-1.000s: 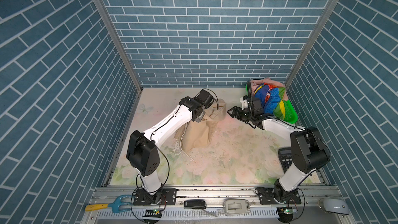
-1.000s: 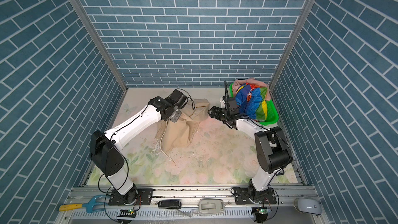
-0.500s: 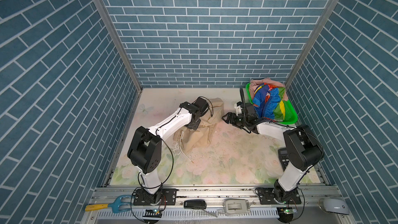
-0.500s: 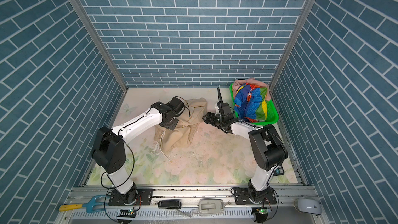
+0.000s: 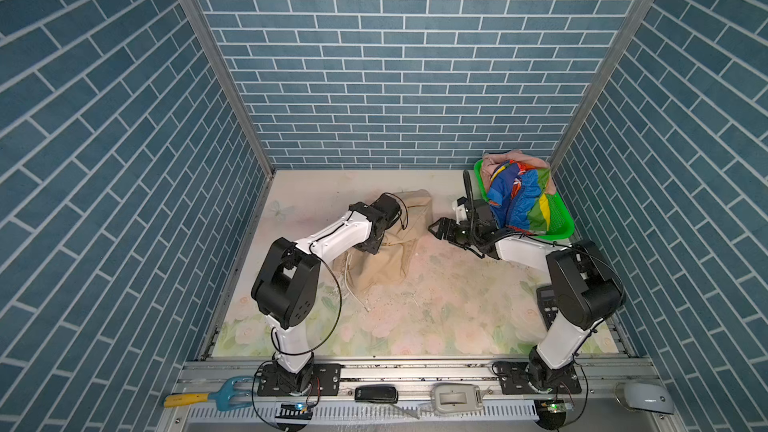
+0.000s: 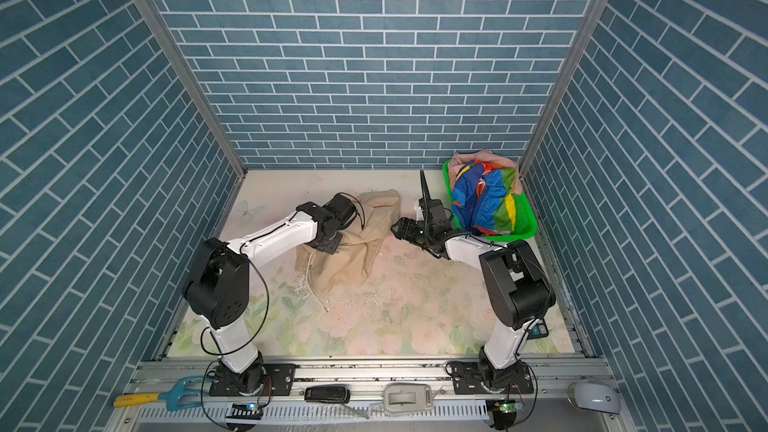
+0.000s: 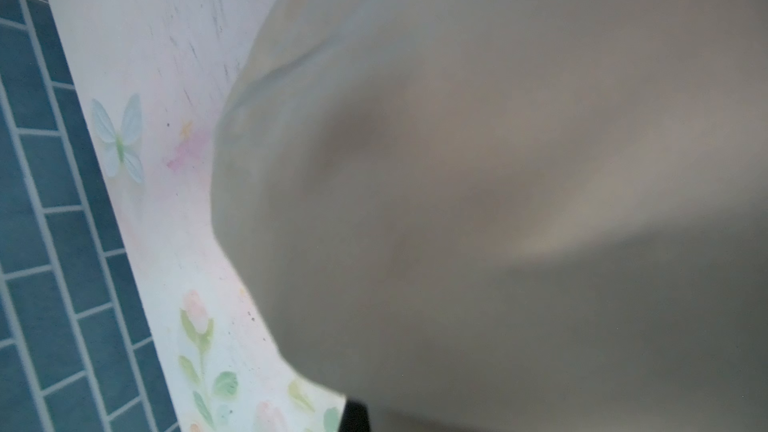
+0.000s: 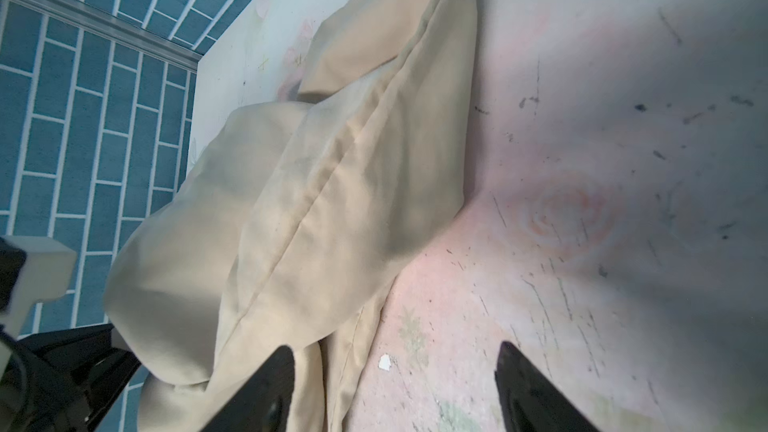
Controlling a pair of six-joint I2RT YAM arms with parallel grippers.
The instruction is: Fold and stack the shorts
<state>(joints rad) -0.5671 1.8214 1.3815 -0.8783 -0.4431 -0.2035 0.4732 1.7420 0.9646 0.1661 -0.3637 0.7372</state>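
The left gripper (image 5: 369,245) is squeezed shut. It seems to be pinching the beige shorts (image 5: 390,255), but its tips are hidden under the cloth. The cloth hangs right over the left wrist camera.

The beige shorts lie in a lumpy heap on the table (image 5: 415,309), toward the far edge and a bit left of the middle. Their white string (image 5: 353,297) trails out toward the near edge.

Just beside the right side of the heap is the right gripper (image 8: 395,349). It is low over the table, with its jaws wide apart and nothing in them.

I think the job now is to spread the shorts flat so they can be folded. To do that well, the right gripper should slide to the nearest cloth edge and pinch one thin corner, not a fat bunch. Then both arms can pull gently apart, low over the table, until the lumps go smooth. The string should not get caught.

In the far right corner, the green basket (image 5: 559,236) holds the rainbow shorts (image 5: 519,197) and the pink shorts (image 5: 511,156), which are not folded yet.
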